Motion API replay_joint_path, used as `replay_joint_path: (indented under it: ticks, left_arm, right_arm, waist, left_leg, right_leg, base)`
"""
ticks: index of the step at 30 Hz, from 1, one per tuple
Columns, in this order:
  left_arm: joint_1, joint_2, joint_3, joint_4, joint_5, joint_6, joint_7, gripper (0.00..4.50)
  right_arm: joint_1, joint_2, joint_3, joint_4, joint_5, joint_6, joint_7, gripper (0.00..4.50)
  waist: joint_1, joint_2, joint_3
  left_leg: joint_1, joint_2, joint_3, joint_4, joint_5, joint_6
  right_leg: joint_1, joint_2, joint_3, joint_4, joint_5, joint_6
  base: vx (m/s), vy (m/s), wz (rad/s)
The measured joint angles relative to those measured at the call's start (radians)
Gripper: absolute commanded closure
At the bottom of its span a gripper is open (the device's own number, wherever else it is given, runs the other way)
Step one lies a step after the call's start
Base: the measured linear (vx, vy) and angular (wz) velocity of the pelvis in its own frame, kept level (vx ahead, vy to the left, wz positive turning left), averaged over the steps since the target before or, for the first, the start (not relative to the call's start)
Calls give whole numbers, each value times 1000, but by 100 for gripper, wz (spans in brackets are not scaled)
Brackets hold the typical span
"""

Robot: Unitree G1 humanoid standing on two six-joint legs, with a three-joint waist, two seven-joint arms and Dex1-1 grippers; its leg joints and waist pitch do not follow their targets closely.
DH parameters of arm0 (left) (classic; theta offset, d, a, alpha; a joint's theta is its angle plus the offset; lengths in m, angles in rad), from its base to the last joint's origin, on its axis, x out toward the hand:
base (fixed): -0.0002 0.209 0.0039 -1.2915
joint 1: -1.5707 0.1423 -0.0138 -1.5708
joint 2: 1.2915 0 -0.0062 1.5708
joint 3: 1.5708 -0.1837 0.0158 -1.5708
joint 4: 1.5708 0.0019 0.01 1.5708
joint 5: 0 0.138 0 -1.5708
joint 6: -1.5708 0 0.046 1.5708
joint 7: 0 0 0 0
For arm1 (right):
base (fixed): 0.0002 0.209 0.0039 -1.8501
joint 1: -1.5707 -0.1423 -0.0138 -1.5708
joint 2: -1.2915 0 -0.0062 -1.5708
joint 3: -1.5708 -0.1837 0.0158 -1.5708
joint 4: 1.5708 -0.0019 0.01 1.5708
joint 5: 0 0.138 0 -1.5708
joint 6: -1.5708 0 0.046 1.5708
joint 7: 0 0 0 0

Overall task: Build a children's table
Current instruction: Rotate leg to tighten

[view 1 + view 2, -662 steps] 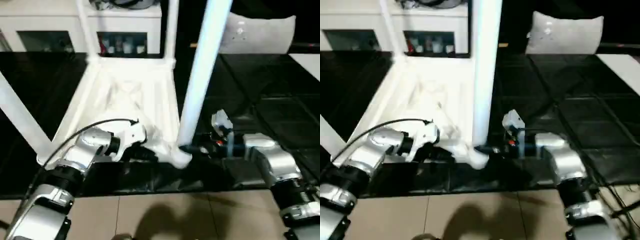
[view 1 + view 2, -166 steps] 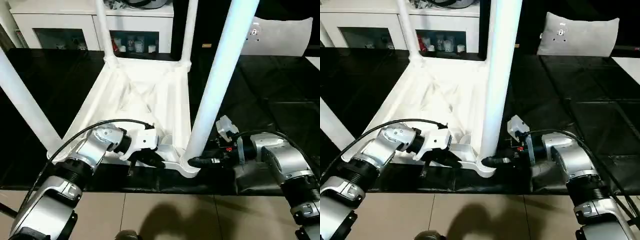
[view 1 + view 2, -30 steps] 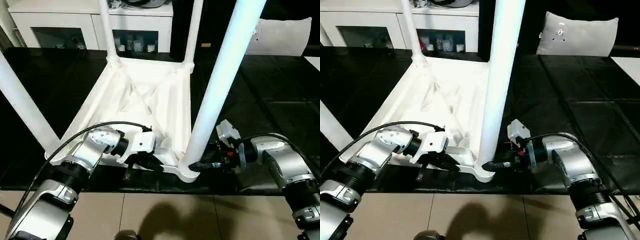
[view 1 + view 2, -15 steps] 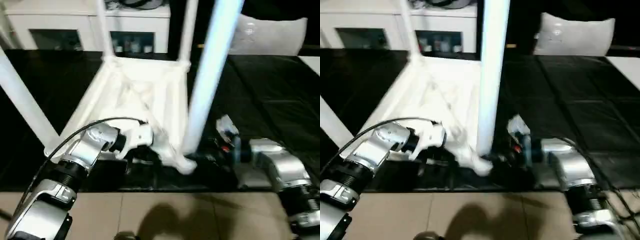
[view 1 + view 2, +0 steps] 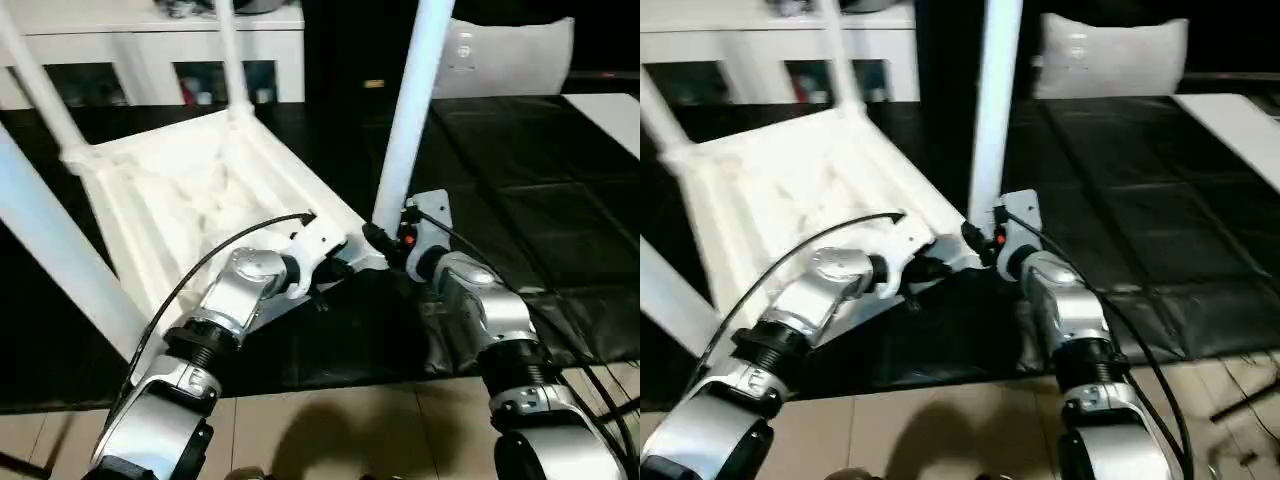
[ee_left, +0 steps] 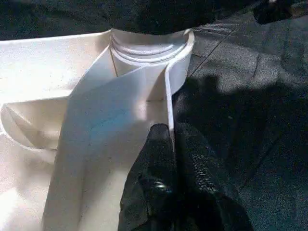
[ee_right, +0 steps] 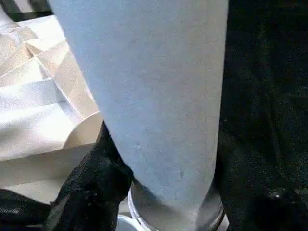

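Observation:
The white children's table (image 5: pixel 190 190) lies upside down on the black mat, ribbed underside up, legs pointing upward. My left gripper (image 5: pixel 333 268) is shut on the thin rim (image 6: pixel 168 96) just beside the near corner socket (image 6: pixel 144 48). My right gripper (image 5: pixel 376 238) is shut on the foot of the leg (image 5: pixel 410 110) standing in that socket; its black fingers (image 7: pixel 91 178) hug the round leg (image 7: pixel 154 96). Another leg (image 5: pixel 60 250) rises at the near left, and two thinner-looking ones (image 5: pixel 232 60) stand at the far side.
A white cabinet with glass doors (image 5: pixel 150 50) stands behind the table. A grey cushion (image 5: pixel 510 55) leans at the back right, and a white surface (image 5: pixel 610 110) shows at the right edge. The black mat (image 5: pixel 520 200) ends at a beige tiled floor (image 5: pixel 350 430) near me.
The table has swung round on the mat, its sides now slanting across the view. The held corner sits further from me, and both grippers have gone with it.

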Motion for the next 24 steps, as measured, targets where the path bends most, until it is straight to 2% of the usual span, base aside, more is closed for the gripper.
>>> replay_joint_path:
  ticks: [3,7,13,18,22,24]
  left_arm:
    - [0,6,-5,1,0,-14,-6,450]
    - [7,53,-28,2,-1,-72,-79,450]
    - [13,142,-49,1,-4,-154,-218,450]
    - [21,209,-67,4,-17,-253,-344,450]
    - [21,248,-82,17,-28,-325,-440,450]
    - [21,260,-89,22,-36,-350,-485,450]
  right_arm:
    - [12,-19,3,-3,9,-19,33,123]
    - [57,-118,16,-37,34,-36,191,92]
    - [79,-264,61,-99,51,-49,449,37]
    - [115,-357,128,-134,58,-51,653,37]
    - [128,-390,176,-162,57,-103,782,37]
    - [128,-393,189,-166,60,-103,822,63]
  waist:
    - [6,1,0]
    - [26,1,1]
    - [32,1,1]
    - [45,1,1]
    - [58,1,1]
    - [64,1,1]
  left_leg:
    - [0,0,0,0,0,0]
    - [0,0,0,2,0,0]
    - [1,0,0,4,1,0]
    - [0,0,0,4,0,0]
    - [0,0,0,4,0,0]
    - [0,0,0,4,0,0]
  right_leg:
    - [0,0,0,0,0,0]
    - [0,0,0,0,-1,6]
    - [1,0,1,1,-1,6]
    - [1,0,0,0,-1,7]
    - [1,0,0,0,-1,7]
    - [1,0,0,0,-1,7]
  base:
    - [0,0,0]
    - [0,0,0]
    - [0,0,0]
    - [0,0,0]
    - [0,0,0]
    - [0,0,0]
